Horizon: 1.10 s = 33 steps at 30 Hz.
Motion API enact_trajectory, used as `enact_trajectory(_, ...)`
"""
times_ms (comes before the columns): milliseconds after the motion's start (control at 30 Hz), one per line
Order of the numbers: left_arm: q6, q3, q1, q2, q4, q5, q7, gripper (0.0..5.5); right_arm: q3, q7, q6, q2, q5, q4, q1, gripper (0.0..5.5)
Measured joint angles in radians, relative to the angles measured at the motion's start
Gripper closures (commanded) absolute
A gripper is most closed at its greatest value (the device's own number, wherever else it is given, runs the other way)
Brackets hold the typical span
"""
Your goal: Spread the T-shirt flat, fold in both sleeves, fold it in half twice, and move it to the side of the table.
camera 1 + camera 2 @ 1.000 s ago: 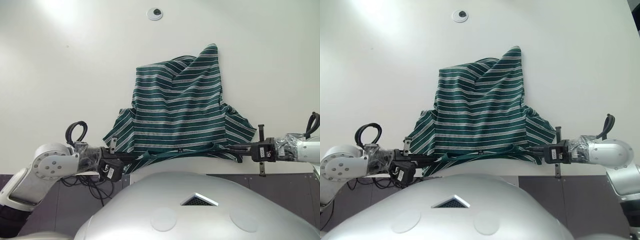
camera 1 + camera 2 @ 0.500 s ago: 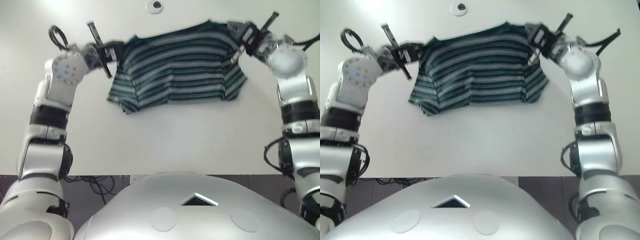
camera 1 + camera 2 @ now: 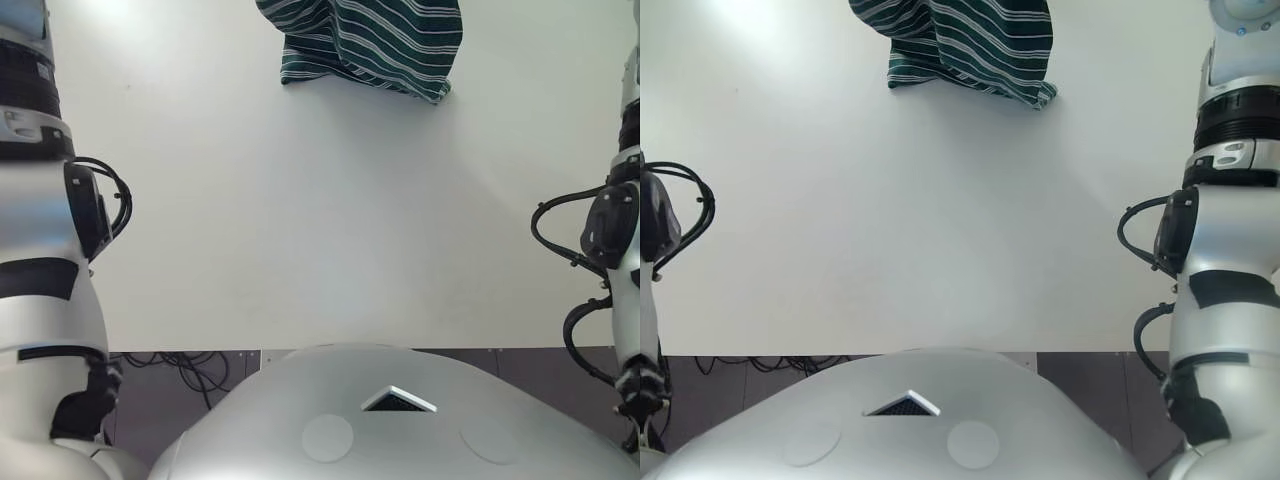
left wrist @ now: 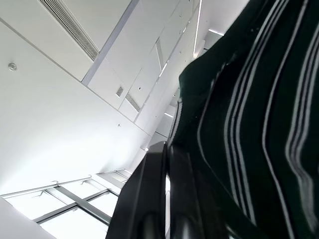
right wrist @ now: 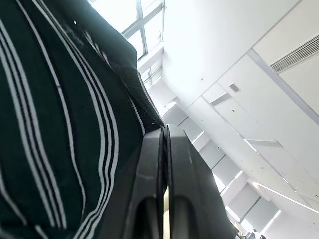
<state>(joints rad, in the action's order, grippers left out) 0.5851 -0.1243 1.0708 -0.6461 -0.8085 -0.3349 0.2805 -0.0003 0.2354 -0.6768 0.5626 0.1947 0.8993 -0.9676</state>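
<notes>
The green T-shirt with white stripes (image 3: 370, 40) hangs bunched over the far middle of the white table (image 3: 320, 220); its upper part runs past the top edge of the eye views. Both arms stand raised at the two sides, the left arm (image 3: 40, 200) and the right arm (image 3: 1230, 200). In the left wrist view my left gripper (image 4: 167, 149) is shut on a fold of the T-shirt (image 4: 259, 124). In the right wrist view my right gripper (image 5: 164, 133) is shut on the T-shirt's edge (image 5: 60, 124). Behind both is the room's ceiling.
Bare white tabletop stretches from the hanging cloth to the near edge (image 3: 180, 350). Black cables (image 3: 190, 365) lie below that edge on the left.
Both arms have swung up from the table's near edge to high over its far side, carrying the T-shirt off the surface. The cloth now hangs instead of lying spread.
</notes>
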Motion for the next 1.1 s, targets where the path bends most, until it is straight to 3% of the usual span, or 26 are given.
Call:
enact_trajectory(167,0.056,-0.006,-0.034,0.001,0.008,-0.006,-0.016,5.49,-0.045,0.024,-0.096,0.001,-0.090,-0.106,0.058,5.50)
enact_trajectory(333,0.071,0.014,-0.062,-0.012,0.068,0.038,0.004,5.49,-0.078,0.116,-0.144,0.007,-0.206,-0.309,0.243,5.50)
enact_trajectory(600,0.033,0.015,0.125,0.051,-0.059,0.079,0.050,5.49,-0.114,0.135,-0.060,0.009,-0.231,-0.343,0.280,5.50)
enact_trajectory(667,0.031,0.006,0.148,0.054,-0.088,0.076,0.072,5.49,-0.109,0.157,0.027,0.006,-0.229,-0.269,0.230,5.50)
enact_trajectory(867,-0.080,-0.078,0.331,0.067,-0.352,-0.054,0.033,5.49,-0.073,0.250,0.292,0.000,-0.210,0.061,-0.188,5.50)
enact_trajectory(1100,-0.162,-0.110,0.474,0.106,-0.478,-0.117,-0.089,5.49,-0.048,0.152,0.353,-0.023,-0.144,0.294,-0.432,5.50)
